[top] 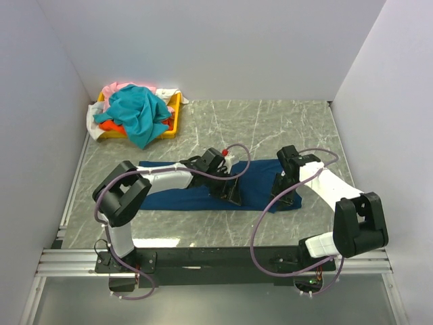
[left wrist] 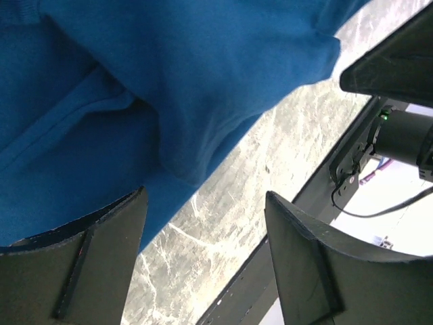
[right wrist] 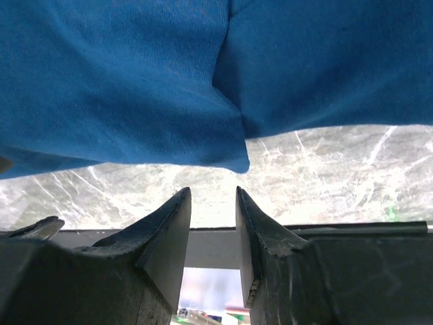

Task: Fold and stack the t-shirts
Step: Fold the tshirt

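Grey marbled stone is the surface [top: 270, 122] under me, closed in by plain white walls. The navy blue t-shirt [top: 257, 177] lies across the middle of the top view as a flattened band, its long axis running left to right. My left arm [top: 169, 179] reaches in over the middle of that band and my right arm [top: 325, 183] sits at its right-hand end, so each has cloth directly ahead. In the left wrist view the left jaws stand well apart with nothing between them: blue cloth fills the upper left, and its hem runs diagonally down toward the left finger over bare stone. In the right wrist view the right jaws are parted only narrowly and empty, and a folded corner of the shirt hangs just above the gap between the tips. The other shirts are heaped in the yellow tray [top: 176, 112] at the upper left, well apart from both arms, with the teal t-shirt [top: 139, 112] on top of orange [top: 111, 126], pink [top: 118, 87] and white [top: 169, 91]. I judge the next grab turns on that near hem: the right jaws are better lined up with the corner, while the left must shift toward its own stretch of edge.
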{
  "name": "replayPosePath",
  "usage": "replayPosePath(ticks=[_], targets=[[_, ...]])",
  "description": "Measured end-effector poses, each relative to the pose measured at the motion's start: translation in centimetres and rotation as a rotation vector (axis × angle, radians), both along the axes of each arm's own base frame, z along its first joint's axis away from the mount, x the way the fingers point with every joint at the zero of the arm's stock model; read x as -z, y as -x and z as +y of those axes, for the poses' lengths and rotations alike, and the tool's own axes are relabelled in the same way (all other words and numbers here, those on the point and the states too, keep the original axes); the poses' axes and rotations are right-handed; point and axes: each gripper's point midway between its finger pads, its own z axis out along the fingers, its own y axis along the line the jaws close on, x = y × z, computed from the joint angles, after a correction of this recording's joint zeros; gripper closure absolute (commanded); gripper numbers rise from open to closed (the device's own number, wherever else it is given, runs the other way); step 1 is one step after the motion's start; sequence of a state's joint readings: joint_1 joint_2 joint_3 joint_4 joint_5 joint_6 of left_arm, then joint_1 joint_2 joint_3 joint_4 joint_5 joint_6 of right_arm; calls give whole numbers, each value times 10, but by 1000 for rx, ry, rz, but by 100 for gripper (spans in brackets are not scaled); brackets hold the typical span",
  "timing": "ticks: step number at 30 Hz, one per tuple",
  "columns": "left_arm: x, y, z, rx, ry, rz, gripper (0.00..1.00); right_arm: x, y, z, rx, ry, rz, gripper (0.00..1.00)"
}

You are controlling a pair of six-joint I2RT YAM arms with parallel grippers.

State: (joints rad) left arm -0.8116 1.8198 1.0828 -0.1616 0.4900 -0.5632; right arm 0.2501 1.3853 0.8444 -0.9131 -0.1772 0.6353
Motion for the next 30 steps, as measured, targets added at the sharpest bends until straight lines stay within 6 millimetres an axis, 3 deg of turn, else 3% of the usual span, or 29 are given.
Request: replayPosePath(ticks=[8,15,18,28,30], targets=[[10,-5,-8,-34,-5,35,32,15,4,-1,29,3,1,60],[8,-8,-14,-50,12,44,41,21,5,-3,50,18,-1,60],[8,-7,-16,-51,23,57,49,22,3,-5,55,29,-7,59],[20,-5,-18,-56,9,101,99,32,11,-11,70,60,4,59],[21,-6,-16,-65,-11,102,100,31,11,-12,71,60,0,59]])
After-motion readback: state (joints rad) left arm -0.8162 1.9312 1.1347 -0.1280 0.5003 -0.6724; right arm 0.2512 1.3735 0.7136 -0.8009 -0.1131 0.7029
